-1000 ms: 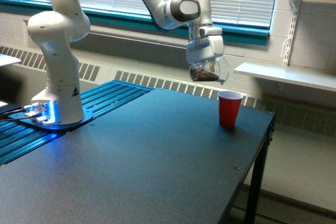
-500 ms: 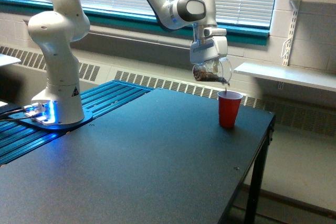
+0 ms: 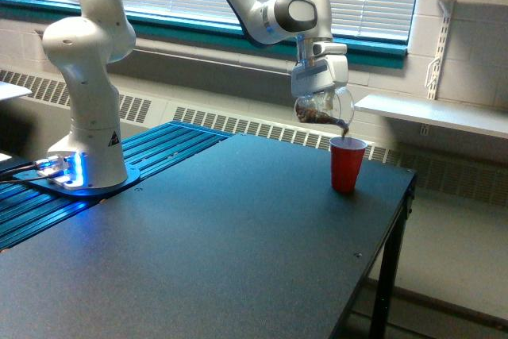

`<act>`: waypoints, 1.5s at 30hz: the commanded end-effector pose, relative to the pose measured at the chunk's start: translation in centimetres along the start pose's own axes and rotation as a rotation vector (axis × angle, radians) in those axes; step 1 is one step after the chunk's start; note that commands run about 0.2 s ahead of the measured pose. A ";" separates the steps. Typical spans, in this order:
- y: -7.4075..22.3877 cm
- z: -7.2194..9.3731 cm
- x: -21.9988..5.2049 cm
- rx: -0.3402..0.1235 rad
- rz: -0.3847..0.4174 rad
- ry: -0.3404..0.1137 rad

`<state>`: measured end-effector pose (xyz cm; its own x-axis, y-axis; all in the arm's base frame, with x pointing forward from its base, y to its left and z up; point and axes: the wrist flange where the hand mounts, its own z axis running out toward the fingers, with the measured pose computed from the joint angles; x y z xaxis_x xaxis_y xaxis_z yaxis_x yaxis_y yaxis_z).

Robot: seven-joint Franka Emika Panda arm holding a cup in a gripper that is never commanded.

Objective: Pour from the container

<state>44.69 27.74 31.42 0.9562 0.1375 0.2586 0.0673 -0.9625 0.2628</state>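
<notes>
Arm base (image 3: 86, 117): there it stands at the exterior view's left; a smooth white column of rounded, glossy joints on a round foot, a blue light glowing low on it; the foot sits on a ribbed blue-lit plate beside the worktop.
Worktop (image 3: 206, 252): dark, matt, flat slab with squared edges, running from the foreground off to the exterior view's right; a thin black leg shows under its right corner.
Backdrop: pale horizontal blinds above a teal sill; slotted heater grille along the wall.
Gripper (image 3: 319, 91): white, boxy, pointing roughly level from a rounded grey-capped wrist; here are the jaws, closed onto the top of the container, fingers hidden against the glass, so the width of the gap cannot be read.
Container (image 3: 324, 109): clear, rounded glass vessel with a wide round open mouth, held in the air and tipped over towards the exterior view's right; dark brown contents pooled at its low side, and a dark trickle at the lip just above the red cup.
Red cup (image 3: 347, 164): opaque red plastic, tapered, pale rim, upright on the worktop near its far right edge, directly below the lip, not touching it.
Shelf (image 3: 432, 113): plain white board on wall brackets, far right.
</notes>
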 end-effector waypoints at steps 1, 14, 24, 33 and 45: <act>-0.3 -0.2 0.6 -0.014 0.015 0.005; 0.0 0.0 0.9 -0.057 -0.008 -0.003; 0.3 -0.1 1.0 -0.080 -0.035 -0.007; 0.6 -0.2 0.8 -0.102 -0.063 -0.017; 0.8 -0.6 0.7 -0.108 -0.088 -0.025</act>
<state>45.43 26.97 31.69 0.9608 0.1765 0.2139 0.0883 -0.9259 0.3674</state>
